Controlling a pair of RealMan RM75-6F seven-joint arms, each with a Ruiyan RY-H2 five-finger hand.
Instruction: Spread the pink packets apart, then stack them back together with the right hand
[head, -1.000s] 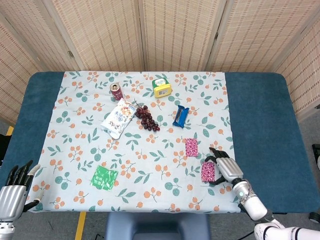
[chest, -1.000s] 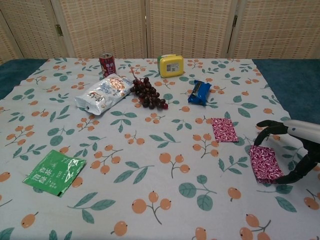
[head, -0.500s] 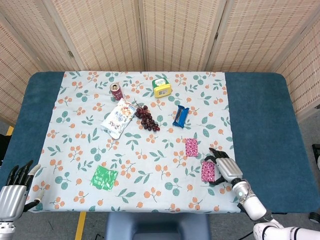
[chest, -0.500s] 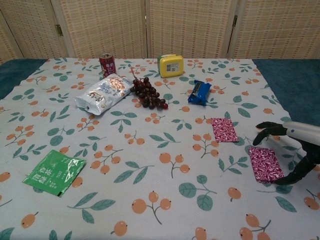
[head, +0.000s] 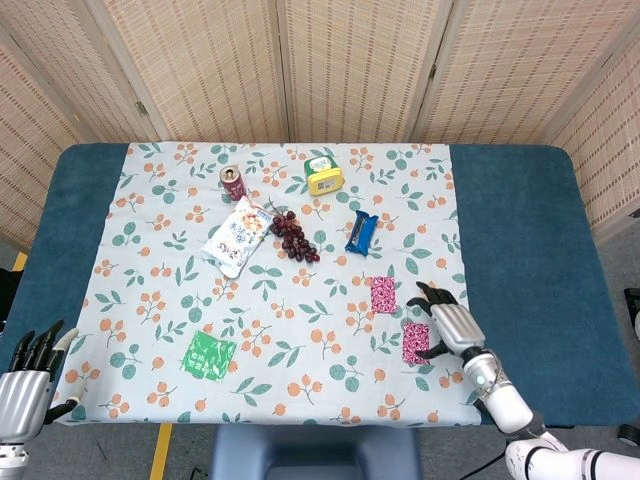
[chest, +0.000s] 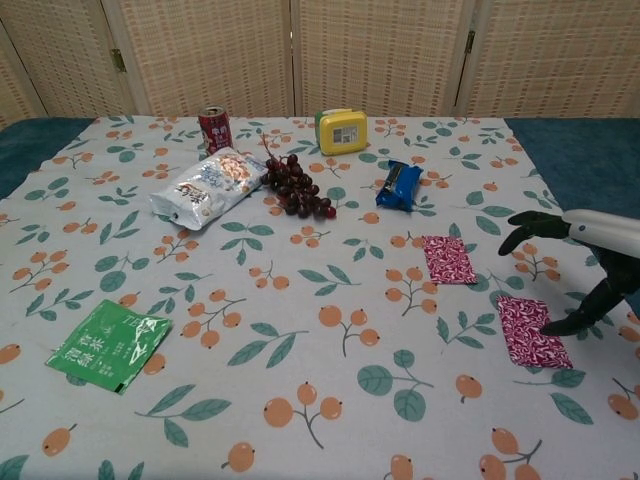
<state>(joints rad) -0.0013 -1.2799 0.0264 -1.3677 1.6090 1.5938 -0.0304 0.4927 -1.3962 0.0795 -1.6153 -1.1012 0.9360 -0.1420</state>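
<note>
Nearest, at the table's front corner: left hand (head: 28, 372), fingers straight and apart, holding nothing, idle as half a second back.

Just beyond, green sachet (chest: 108, 345) flat on the floral cloth (head: 150, 290), untouched.

On the other side, right hand (chest: 590, 262) now raised and drawn back from the near pink packet (chest: 530, 331); spread wide, empty. One dark fingertip (chest: 556, 326) close at the packet's outer edge, contact not clear from either view. A second ago cupped low around that packet; since then lifted off and shifted a little toward the far side, packet left flat in nearly the same spot.

A short way beyond, far pink packet (chest: 447, 259), lying flat, clearly apart from the near one, bare cloth between them.

Reading of this: spreading looks finished, with the two packets separated and released. Probably next: take hold of one packet and lay it over the other with the same hand. Thin, flat foil on cloth, so likely awkward to lift by an edge.

Farther back, unmoved: blue snack bar (chest: 399, 184), dark grapes (chest: 296, 192), white snack bag (chest: 208, 186), red can (chest: 213, 127), yellow tub (chest: 341, 130).
</note>
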